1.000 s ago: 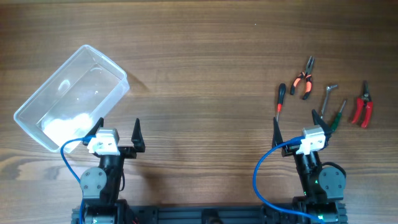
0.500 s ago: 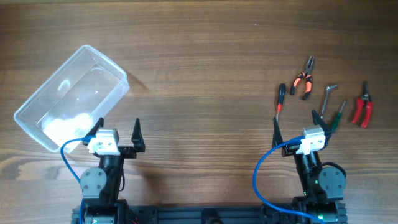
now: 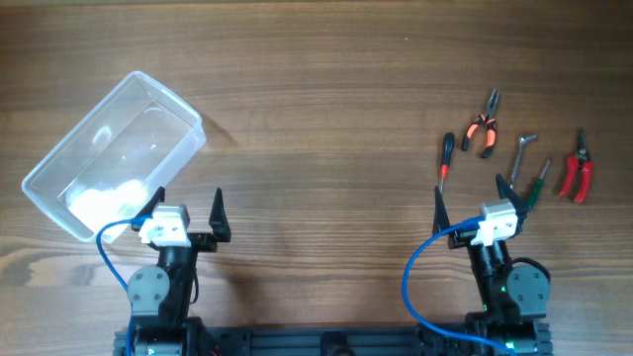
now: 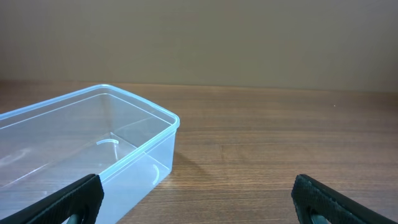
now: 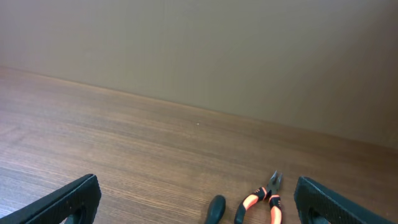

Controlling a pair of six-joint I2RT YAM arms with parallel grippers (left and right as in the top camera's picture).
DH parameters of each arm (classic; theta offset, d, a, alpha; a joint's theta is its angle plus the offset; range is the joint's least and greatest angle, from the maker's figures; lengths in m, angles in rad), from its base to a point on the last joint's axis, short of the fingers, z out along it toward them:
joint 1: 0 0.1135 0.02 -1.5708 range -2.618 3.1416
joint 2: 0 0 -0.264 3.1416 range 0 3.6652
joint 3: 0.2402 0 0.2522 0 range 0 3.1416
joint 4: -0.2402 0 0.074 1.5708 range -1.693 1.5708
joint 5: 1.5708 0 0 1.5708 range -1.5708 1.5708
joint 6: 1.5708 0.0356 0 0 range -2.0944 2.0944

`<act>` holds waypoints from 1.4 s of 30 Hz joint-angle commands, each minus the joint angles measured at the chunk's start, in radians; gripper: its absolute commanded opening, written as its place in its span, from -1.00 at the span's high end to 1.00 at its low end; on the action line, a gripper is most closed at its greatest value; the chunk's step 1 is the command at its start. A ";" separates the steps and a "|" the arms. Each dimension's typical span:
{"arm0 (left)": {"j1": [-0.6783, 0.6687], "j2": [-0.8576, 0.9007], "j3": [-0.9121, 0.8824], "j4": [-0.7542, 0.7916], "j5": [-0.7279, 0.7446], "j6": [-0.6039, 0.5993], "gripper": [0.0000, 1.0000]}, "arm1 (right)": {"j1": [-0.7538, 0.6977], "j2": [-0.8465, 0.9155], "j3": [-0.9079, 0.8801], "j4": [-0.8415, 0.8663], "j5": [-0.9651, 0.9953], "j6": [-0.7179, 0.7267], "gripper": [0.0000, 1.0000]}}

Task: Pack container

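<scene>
The clear plastic container (image 3: 114,153) lies at an angle at the table's left and looks empty; it also shows in the left wrist view (image 4: 81,143). My left gripper (image 3: 188,208) is open and empty just below its near right corner. My right gripper (image 3: 472,195) is open and empty, just below the tools. Those are a red-and-black screwdriver (image 3: 446,158), orange pliers (image 3: 484,127), a grey wrench (image 3: 520,154), a green-handled screwdriver (image 3: 537,186) and red pruners (image 3: 577,168). The right wrist view shows the screwdriver's handle (image 5: 215,209) and the pliers (image 5: 260,199).
Bare wooden table (image 3: 326,109) stretches between the container and the tools. A plain wall rises behind the table's far edge in both wrist views.
</scene>
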 commanded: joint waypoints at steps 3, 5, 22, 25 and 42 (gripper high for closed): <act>-0.005 -0.011 -0.005 -0.006 -0.002 -0.010 -1.00 | 0.008 -0.010 0.000 0.005 0.007 0.014 -0.99; -0.005 -0.011 -0.005 -0.006 -0.002 -0.010 -0.99 | 0.008 -0.010 0.000 0.005 0.007 0.014 -0.99; -0.005 -0.011 -0.005 -0.006 -0.002 -0.010 -1.00 | 0.008 -0.010 0.000 0.005 0.007 0.014 -1.00; -0.005 -0.011 -0.005 -0.005 -0.002 -0.010 -1.00 | 0.008 -0.010 0.000 0.006 0.003 0.016 -0.99; -0.003 0.066 0.106 -0.061 -0.140 -0.371 -0.99 | 0.008 0.060 0.128 0.002 0.004 0.375 -0.99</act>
